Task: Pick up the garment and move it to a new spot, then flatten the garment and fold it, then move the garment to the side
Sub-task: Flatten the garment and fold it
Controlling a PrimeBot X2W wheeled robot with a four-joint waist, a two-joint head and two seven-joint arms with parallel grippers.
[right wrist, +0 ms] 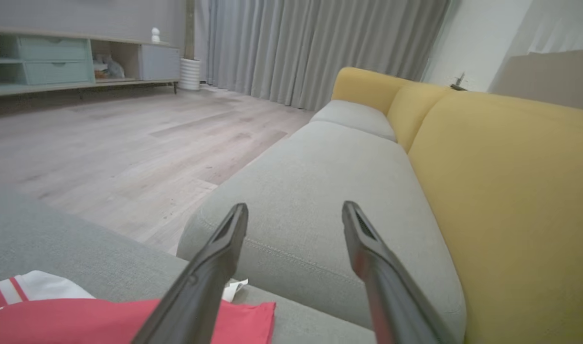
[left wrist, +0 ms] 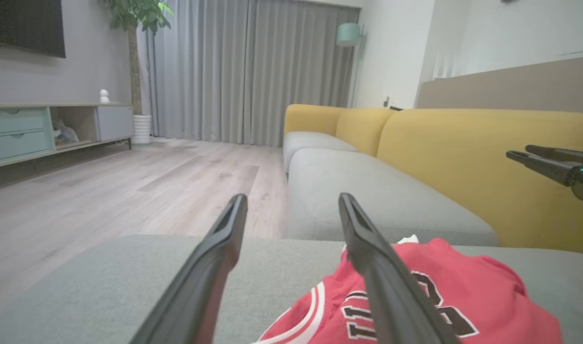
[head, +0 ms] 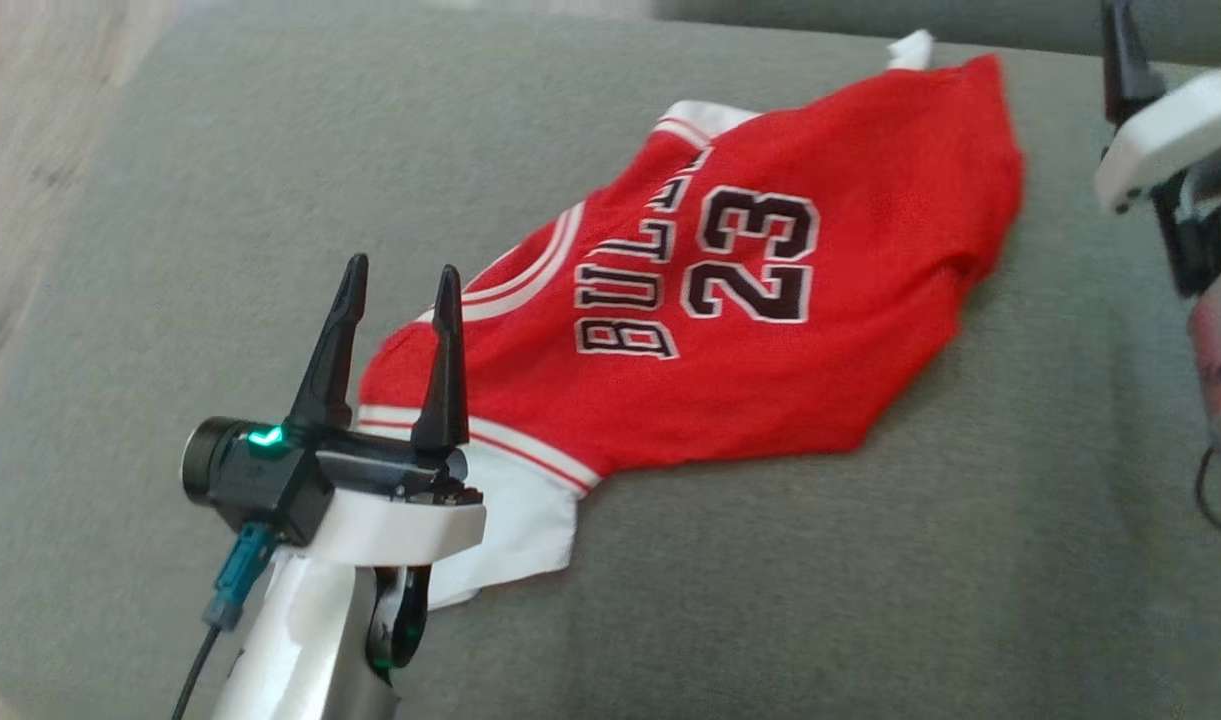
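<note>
The garment (head: pixel 750 330) is a red jersey with white trim and "BULLS 23" on it, lying loosely spread and slightly rumpled on the grey sofa seat (head: pixel 1020 560). My left gripper (head: pixel 400 280) stands open at the jersey's lower-left end, its right finger over the white-trimmed edge. In the left wrist view the left gripper (left wrist: pixel 292 200) is open and empty above the jersey (left wrist: pixel 468 296). My right gripper (right wrist: pixel 295 208) is open with nothing between its fingers, just past the jersey's (right wrist: pixel 81 320) far edge. The right gripper (left wrist: pixel 520 151) hovers at the right in the left wrist view.
A yellow backrest (right wrist: pixel 511 191) runs along the sofa's right. A second grey seat cushion (right wrist: pixel 320 200) lies beyond a seam. Wooden floor (left wrist: pixel 105 191) lies to the left, with a low TV cabinet (left wrist: pixel 33 129), a potted plant (left wrist: pixel 138 71) and grey curtains (left wrist: pixel 248 71) far off.
</note>
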